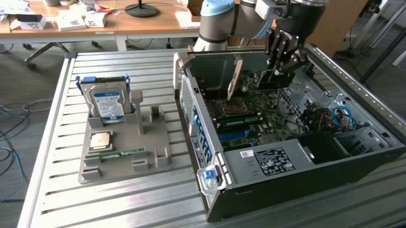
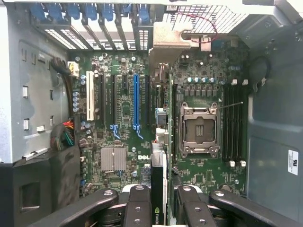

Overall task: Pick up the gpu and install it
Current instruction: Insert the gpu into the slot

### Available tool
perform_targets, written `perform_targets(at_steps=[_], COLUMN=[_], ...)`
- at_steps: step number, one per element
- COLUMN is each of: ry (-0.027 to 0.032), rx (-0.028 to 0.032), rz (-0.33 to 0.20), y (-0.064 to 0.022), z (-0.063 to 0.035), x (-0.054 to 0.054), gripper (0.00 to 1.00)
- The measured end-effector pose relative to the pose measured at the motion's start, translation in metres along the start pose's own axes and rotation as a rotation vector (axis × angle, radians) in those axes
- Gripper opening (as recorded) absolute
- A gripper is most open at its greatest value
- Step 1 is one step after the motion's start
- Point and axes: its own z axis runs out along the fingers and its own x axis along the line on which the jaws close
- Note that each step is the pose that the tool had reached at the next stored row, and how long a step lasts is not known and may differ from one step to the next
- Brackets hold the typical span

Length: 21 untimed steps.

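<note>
Gripper (image 2: 162, 195) pinching the gpu (image 2: 157, 211) on edge, upright inside the open case (image 1: 285, 183) - right beside the motherboard's (image 2: 124, 113) CPU socket (image 2: 199, 130).

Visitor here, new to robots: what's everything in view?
computer case: 1, black, open, on the table.
motherboard: 1, green, inside the case.
gpu: 1, dark, silvery bracket, upright above the motherboard.
tray: 1, grey, beside the case, exterior view's left.
hard drive: 1, silver, blue label, upright in the tray.
memory stick: 1, green, lying in the tray.
table: 1, silvery slats, under everything.
robot arm: 1, grey and pale blue, above the case.
end effector: 1, black, shut on the gpu.
</note>
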Motion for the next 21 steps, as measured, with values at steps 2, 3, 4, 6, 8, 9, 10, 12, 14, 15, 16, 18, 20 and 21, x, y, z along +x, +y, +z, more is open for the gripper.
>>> perform_targets(at_steps=[2,3,4,6,8,9,10,12,14,15,16,18,20,21], ry=[0.0002,0.0002,0.0002,0.0002,0.0002,0.0001,0.0002,0.0001,0.0006,0.0002,0.0002,0.0003,0.0002,0.0002], rx=[0.0013,0.0018,0.002,0.0022,0.0022,0.0021,0.0022,0.0022,0.0021,0.0022,0.0022,0.0021,0.0022,0.0021], rz=[0.0,0.0,0.0,0.0,0.0,0.0,0.0,0.0,0.0,0.0,0.0,-0.001,-0.001,-0.001], y=[0.0002,0.0002,0.0002,0.0005,0.0007,0.0008,0.0008,0.0008,0.0009,0.001,0.0011,0.0013,0.0018,0.002], z=[0.0035,0.0052,0.0067,0.0095,0.0131,0.0149,0.0167,0.0193,0.0194,0.0196,0.0196,0.0196,0.0197,0.0197], x=[0.0,0.0,0.0,0.0,0.0,0.0,0.0,0.0,0.001,0.001,0.002,0.005,0.008,0.009], gripper=[0.26,0.26,0.26,0.26,0.26,0.26,0.26,0.26,0.26,0.26,0.26,0.26,0.26,0.26])
